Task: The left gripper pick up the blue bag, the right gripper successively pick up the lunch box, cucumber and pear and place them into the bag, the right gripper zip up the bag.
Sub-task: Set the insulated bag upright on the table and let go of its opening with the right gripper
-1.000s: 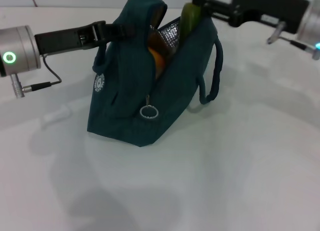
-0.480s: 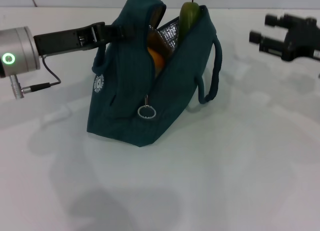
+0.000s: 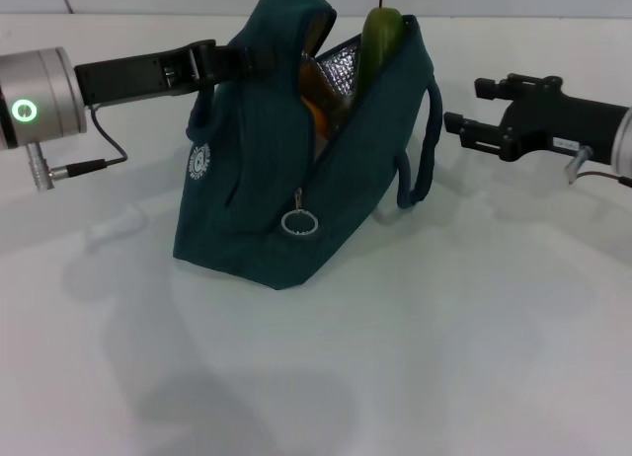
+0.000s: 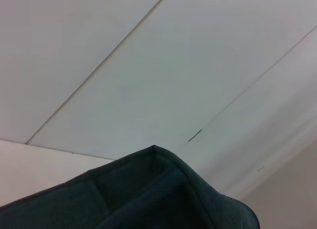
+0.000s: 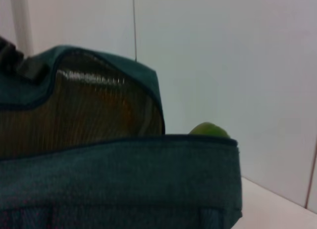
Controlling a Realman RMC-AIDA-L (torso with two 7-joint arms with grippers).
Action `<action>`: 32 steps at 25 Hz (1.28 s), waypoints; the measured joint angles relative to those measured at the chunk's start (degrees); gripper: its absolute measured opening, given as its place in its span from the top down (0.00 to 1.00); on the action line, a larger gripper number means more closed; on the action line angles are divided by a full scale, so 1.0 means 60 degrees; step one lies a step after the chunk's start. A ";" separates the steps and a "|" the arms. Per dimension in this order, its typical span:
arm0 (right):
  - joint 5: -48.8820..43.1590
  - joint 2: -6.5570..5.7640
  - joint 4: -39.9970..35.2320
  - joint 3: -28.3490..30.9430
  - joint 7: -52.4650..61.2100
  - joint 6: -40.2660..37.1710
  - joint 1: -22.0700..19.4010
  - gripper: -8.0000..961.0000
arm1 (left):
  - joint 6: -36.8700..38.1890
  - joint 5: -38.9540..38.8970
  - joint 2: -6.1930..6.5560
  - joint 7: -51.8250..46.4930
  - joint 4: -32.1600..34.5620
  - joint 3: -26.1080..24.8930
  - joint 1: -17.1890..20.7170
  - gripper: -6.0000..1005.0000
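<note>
left gripper (image 3: 219,59): mine, pinching the bag's rim at its top left, holding that side up
bag (image 3: 257,180): on table (image 3: 444,357), mouth unzipped, foil showing
pear (image 3: 314,120): inside, orange edge visible
cucumber (image 3: 377,37): upright, tip above the rim
zip ring (image 3: 297,222): hangs at front
right gripper (image 3: 466,109): spread, empty, right of bag, apart

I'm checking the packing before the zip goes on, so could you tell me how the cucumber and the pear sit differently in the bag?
The cucumber stands nearly upright, its green tip poking above the blue bag rim; the pear sits lower, only an orange patch showing through the opening. The cucumber leans by the foil lining, on the right gripper side; the pear lies nearer the left gripper. Both are inside the unzipped bag.
</note>
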 joint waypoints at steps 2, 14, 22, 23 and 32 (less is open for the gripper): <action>-0.0076 0.0108 0.0024 -0.0030 -0.0177 0.0244 0.0082 0.36 | 0.0000 0.0000 -0.0002 -0.0001 0.0000 0.0001 -0.0002 0.95; -0.0143 0.0223 0.0875 -0.0064 -0.0526 0.0691 0.0999 0.37 | -0.0001 -0.0001 -0.0008 -0.0006 -0.0117 -0.0001 -0.0123 0.95; -0.0109 0.0296 0.0900 -0.0272 -0.0727 0.0904 0.1140 0.39 | -0.0002 -0.0001 -0.0002 0.0009 -0.0234 -0.0043 -0.0195 0.95; -0.0103 0.0295 0.0886 -0.0274 -0.0763 0.0918 0.1141 0.39 | -0.0003 -0.0001 0.0000 0.0010 -0.0234 -0.0043 -0.0197 0.95; 0.0183 0.0294 0.0774 -0.0258 -0.1018 0.0876 0.1055 0.76 | -0.0053 0.0000 0.0012 0.0003 -0.0234 -0.0044 -0.0239 0.95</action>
